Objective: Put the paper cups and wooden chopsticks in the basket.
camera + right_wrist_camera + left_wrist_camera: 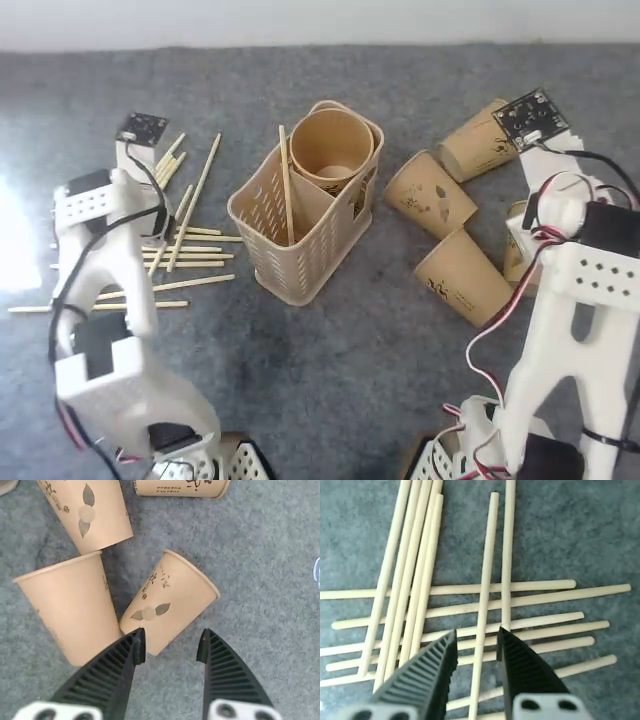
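The left gripper is held spread just above a scatter of pale wooden chopsticks. One long chopstick runs between its jaws, and nothing is pinched. The right gripper is likewise spread, poised at the narrow base end of a tan paper cup lying on its side. The beige slotted plastic basket stands between the two piles. Nested cups are held in one compartment and a single upright stick in the other.

The long chopstick lies across several others, so a straight descent and a firm close before lifting are probably needed if those beneath are not to be dragged. The cup would likely be better gripped across its body than at the tapered base, where it could slip out.

A second tan cup lies against the chosen one, just beside one jaw, and could be nudged. Some chopstick ends reach right up to the basket's side, and only a narrow strip of grey carpet separates the basket from the cups. The basket rim must be cleared from above.
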Available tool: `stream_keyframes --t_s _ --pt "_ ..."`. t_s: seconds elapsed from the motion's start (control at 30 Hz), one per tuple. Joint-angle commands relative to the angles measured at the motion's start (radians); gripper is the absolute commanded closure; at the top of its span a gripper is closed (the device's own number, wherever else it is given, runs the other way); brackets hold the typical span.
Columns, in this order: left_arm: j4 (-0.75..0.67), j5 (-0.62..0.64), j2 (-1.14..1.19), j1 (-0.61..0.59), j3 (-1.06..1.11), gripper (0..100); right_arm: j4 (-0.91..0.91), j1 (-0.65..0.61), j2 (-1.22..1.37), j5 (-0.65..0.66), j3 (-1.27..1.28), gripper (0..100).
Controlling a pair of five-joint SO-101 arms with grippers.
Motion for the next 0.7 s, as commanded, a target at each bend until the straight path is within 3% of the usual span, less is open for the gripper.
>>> stream_keyframes --t_s 0.0,0.5,0.67 --pt "-0.046 0.026 0.044 -0.006 -0.044 88 -0.061 0.004 0.001 -0.005 0.018 82.2" --pt "-0.098 0.028 0.141 -0.008 -0.045 89 -0.050 0.005 -0.004 -0.005 0.031 82.2" --pt "-0.043 -0.011 0.144 0.000 -0.045 95 -0.054 0.005 -0.004 -0.005 0.029 82.2"
